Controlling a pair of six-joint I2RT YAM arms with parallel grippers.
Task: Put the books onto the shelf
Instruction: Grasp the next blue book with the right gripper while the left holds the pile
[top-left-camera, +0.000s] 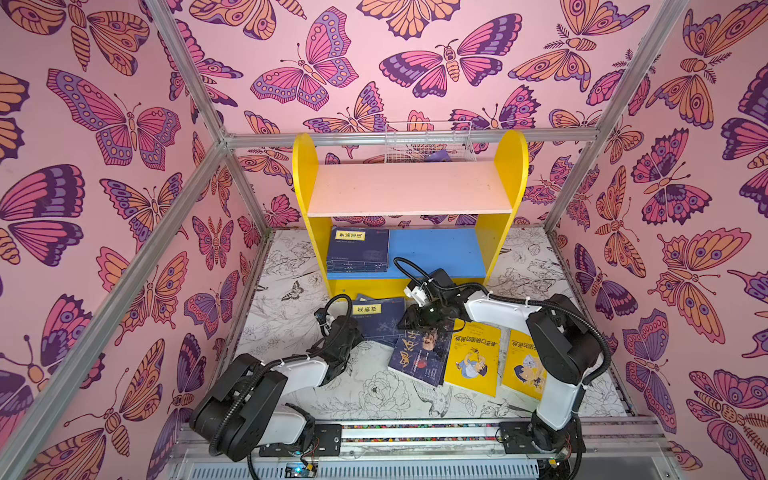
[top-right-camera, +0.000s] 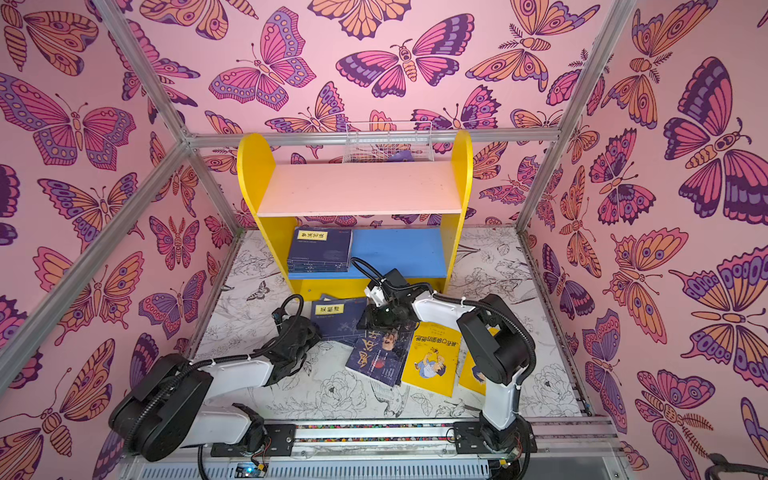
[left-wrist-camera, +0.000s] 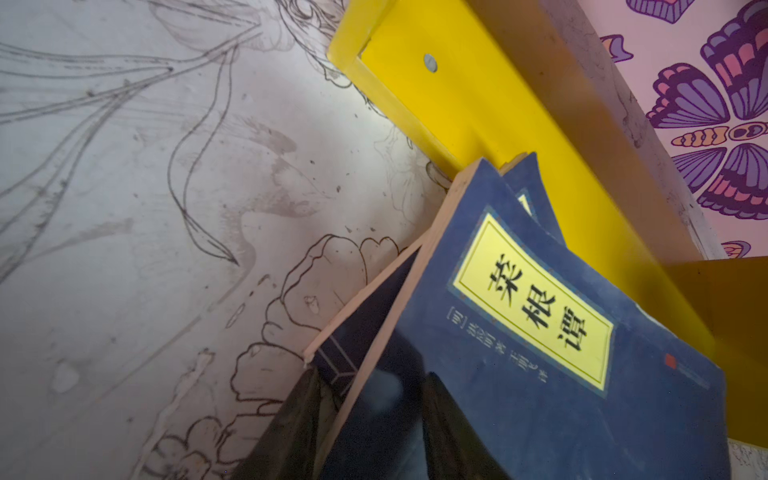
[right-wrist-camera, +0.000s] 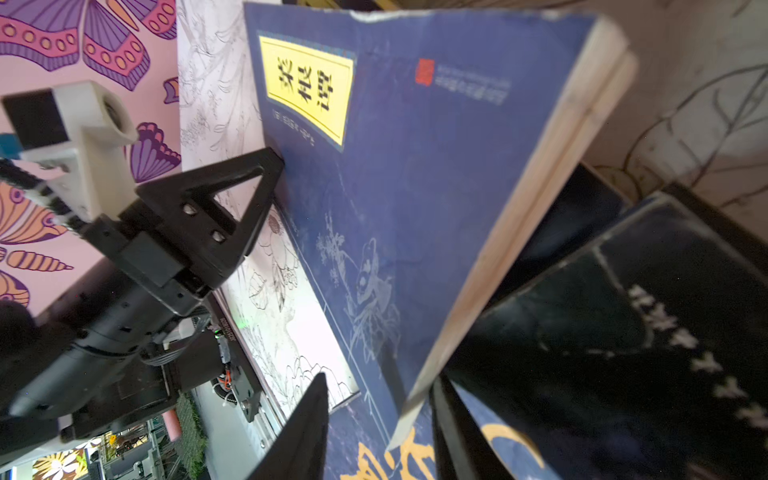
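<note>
Left wrist view gave me the left end effector (left-wrist-camera: 372, 376) narrowed, its fingers set either side of one edge of the top navy book (left-wrist-camera: 540, 332). That book lay on a navy pile (top-left-camera: 380, 320) of at least two more, on the surface (top-left-camera: 291, 328) just in front of the shelf (top-left-camera: 512, 166). Right wrist view showed the right end effector (right-wrist-camera: 378, 378) likewise narrowed, bracketing the opposite corner of the same book. From neither camera could I tell whether the jaws had truly clamped or only straddled the cover.

Both top views made the tally plain. One shelved stack (top-left-camera: 359, 249) of navy books lay flat at the left end of the blue lower board (top-left-camera: 436, 249); I could not count its volumes. The pink upper board (top-left-camera: 409, 187) held nothing. Off the shelf remained the navy pile, a dark book (top-left-camera: 419, 353) with orange lettering, a yellow book (top-left-camera: 473, 357) just beside it and a second yellow book (top-left-camera: 521, 365) partly hidden behind the right arm. A black cover (right-wrist-camera: 623, 332) also lay under the right wrist. The wire basket (top-left-camera: 428, 143) behind the shelf played no part. I judged the job under half done, with the top navy book next in line.
</note>
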